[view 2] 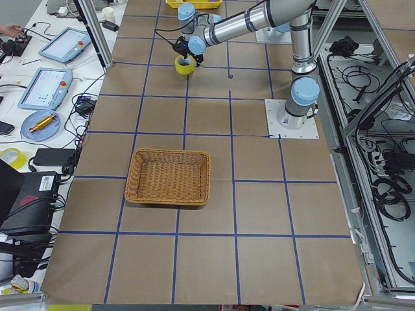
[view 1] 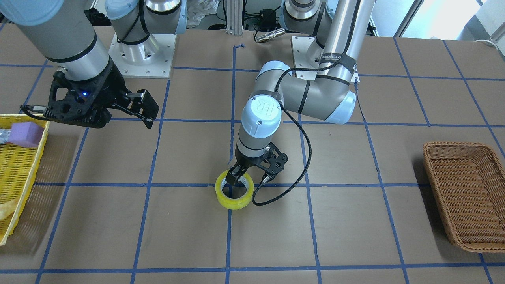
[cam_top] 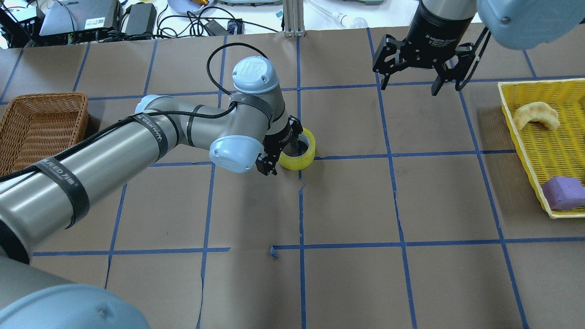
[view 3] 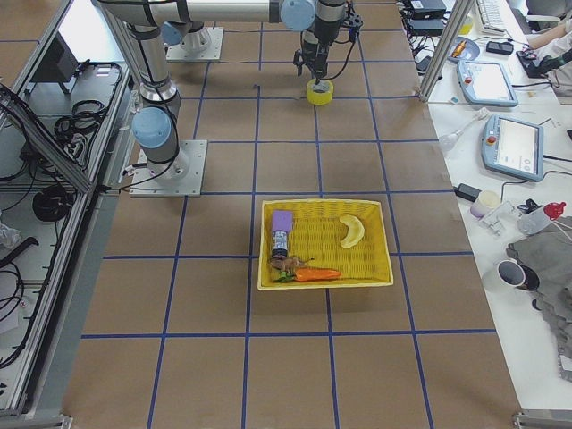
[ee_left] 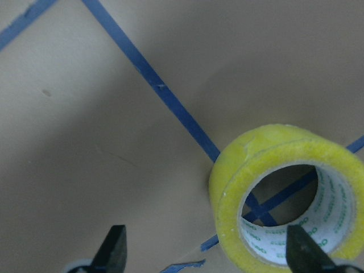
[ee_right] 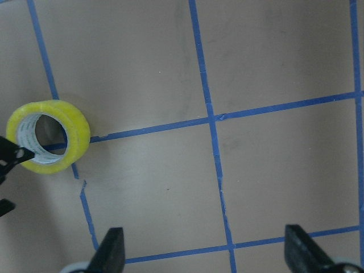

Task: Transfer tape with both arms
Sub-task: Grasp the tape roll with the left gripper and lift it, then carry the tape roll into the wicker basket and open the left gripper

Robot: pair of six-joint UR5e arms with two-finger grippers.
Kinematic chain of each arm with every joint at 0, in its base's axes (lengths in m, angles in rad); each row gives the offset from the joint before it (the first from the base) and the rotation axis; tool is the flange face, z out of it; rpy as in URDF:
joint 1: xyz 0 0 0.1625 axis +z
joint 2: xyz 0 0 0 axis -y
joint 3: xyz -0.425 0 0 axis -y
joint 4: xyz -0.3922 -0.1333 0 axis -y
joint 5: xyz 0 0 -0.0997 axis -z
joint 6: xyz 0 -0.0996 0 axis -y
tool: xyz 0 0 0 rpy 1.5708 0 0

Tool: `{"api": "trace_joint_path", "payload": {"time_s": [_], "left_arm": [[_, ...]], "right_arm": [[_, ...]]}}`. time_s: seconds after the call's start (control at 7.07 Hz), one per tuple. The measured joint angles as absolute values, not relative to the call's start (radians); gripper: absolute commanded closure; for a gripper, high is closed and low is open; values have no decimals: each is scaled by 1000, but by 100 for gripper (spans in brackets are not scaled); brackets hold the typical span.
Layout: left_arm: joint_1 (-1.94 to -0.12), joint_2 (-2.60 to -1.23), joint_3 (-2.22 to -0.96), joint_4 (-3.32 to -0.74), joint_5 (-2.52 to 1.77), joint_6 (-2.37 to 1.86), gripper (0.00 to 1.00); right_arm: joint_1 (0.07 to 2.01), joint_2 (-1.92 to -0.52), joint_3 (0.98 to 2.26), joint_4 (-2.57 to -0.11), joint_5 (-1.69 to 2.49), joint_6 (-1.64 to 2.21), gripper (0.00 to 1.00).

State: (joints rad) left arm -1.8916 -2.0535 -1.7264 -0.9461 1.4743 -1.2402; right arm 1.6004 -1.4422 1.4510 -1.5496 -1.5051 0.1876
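The yellow tape roll (view 1: 234, 195) lies flat on the brown table near its middle; it also shows in the overhead view (cam_top: 299, 151) and the right wrist view (ee_right: 48, 136). My left gripper (cam_top: 282, 148) is down at the roll and open. In the left wrist view the gripper (ee_left: 207, 253) has its fingertips (ee_left: 115, 245) wide apart, with the roll's near wall (ee_left: 239, 187) between them. My right gripper (cam_top: 416, 82) is open and empty, held above the table well away from the roll, toward the yellow basket.
A brown wicker basket (cam_top: 45, 94) stands at the table's end on my left. A yellow basket (cam_top: 539, 81) at the end on my right holds a purple foam block (cam_top: 564, 192) and a pale curved item (cam_top: 537, 116). Blue tape lines grid the table.
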Motion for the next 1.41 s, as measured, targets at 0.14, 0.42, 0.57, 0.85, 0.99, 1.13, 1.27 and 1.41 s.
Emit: {"api": "trace_joint_path", "payload": {"time_s": [0.14, 0.42, 0.57, 0.85, 0.99, 1.13, 1.27, 1.41], "left_arm": [[-1899, -2078, -1726, -916, 1475, -1245, 100], [-1902, -2096, -1724, -891, 1475, -1233, 100], [-1901, -2094, -1720, -889, 1477, -1182, 100], [-1853, -2061, -1691, -915, 1520, -860, 100], [-1788, -2035, -1671, -955, 1540, -677, 100], [-1715, -2002, -1651, -1015, 1553, -452, 100], [-1628, -1969, -1632, -1085, 1588, -214, 100], [-1524, -1939, -1621, -1139, 1640, 21, 100]], "right_arm": [[1601, -1451, 1454, -1547, -1499, 185, 0], [1601, -1457, 1457, -1537, -1510, 182, 0], [1606, -1463, 1459, -1511, -1536, 180, 0], [1629, -1470, 1461, -1475, -1574, 179, 0], [1635, -1470, 1462, -1471, -1580, 179, 0], [1637, -1471, 1463, -1470, -1581, 179, 0], [1637, -1471, 1464, -1470, -1582, 179, 0], [1637, -1470, 1466, -1468, -1587, 179, 0]]}}
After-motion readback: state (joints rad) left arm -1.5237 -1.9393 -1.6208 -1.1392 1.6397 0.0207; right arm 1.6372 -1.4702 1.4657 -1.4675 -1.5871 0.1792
